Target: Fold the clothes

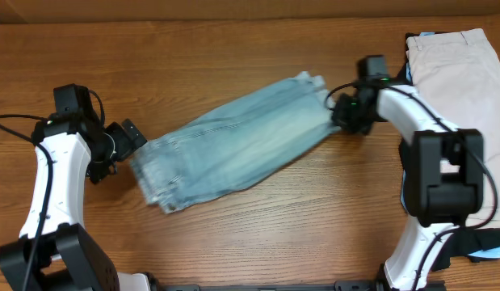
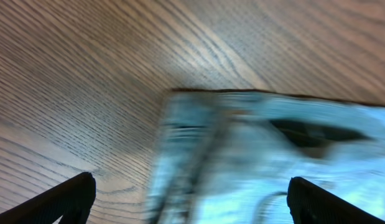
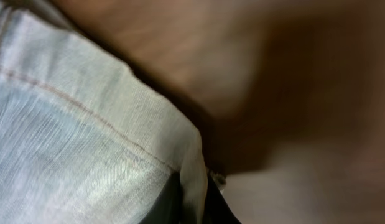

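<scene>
Denim shorts (image 1: 233,144): lying mid-table (image 1: 258,234), between both arms.
Long axis: lower-left to upper-right, one gripper at each end.
Left gripper (image 1: 128,139): fingers wide apart, empty, just beside the lower-left end.
Right gripper (image 1: 342,113): appears pinched on the upper-right hem.

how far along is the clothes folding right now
Done: the beige shorts lie flat at the far right of the table, seemingly folded. In hand: the denim shorts lie doubled over, diagonal across the middle; the right claw pinches their upper-right end, and the left claw hangs open by the lower-left end. Left: probably at least one more fold on the denim, then setting it aside.
</scene>
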`<state>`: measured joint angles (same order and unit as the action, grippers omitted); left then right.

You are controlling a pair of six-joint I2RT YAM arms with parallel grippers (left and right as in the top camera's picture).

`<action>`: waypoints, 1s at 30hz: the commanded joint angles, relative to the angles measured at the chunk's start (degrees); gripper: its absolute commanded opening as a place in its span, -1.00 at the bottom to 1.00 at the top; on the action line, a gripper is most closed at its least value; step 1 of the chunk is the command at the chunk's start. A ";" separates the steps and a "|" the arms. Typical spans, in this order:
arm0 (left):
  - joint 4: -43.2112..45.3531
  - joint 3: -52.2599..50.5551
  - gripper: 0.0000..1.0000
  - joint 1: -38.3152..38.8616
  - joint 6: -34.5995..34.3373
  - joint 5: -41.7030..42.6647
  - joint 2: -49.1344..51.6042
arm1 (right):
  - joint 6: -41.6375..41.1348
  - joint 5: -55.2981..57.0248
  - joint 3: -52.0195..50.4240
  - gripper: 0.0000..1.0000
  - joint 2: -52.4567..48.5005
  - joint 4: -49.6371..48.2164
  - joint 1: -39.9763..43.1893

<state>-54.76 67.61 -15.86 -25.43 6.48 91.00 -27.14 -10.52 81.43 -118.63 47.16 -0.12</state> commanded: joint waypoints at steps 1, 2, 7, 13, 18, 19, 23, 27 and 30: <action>-0.50 1.11 1.00 0.81 1.73 0.70 3.72 | -4.59 8.48 -1.73 -0.92 1.42 5.42 8.52; -0.48 1.11 1.00 1.18 2.38 0.72 4.46 | -4.20 8.02 -1.73 -0.92 2.16 6.25 9.40; 2.93 1.11 1.00 5.60 12.92 6.08 9.94 | 11.04 -6.16 -1.70 -0.27 11.15 10.99 12.31; 11.80 1.11 1.00 10.80 21.75 14.64 13.64 | 14.62 -7.61 -1.51 0.84 20.63 14.29 10.19; 16.85 1.29 1.00 13.86 22.75 18.21 13.60 | 15.26 -7.56 -1.51 0.85 26.80 15.17 9.77; 16.92 1.29 1.00 14.40 22.93 17.49 13.62 | 15.23 -7.56 -1.51 0.84 27.71 15.12 9.77; 13.70 1.27 1.00 16.02 25.66 15.61 13.62 | 15.23 -7.58 -1.53 0.84 28.15 15.82 9.77; 7.50 2.12 1.00 15.45 26.25 14.56 13.29 | 15.47 -7.58 -1.53 0.84 28.15 16.41 9.77; -2.38 9.77 1.00 13.31 27.08 17.38 11.72 | 15.87 -7.58 -1.53 0.85 28.15 16.52 9.77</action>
<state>-51.83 69.97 -0.99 -1.02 21.06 104.29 -12.12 -17.78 79.55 -91.66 63.70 9.50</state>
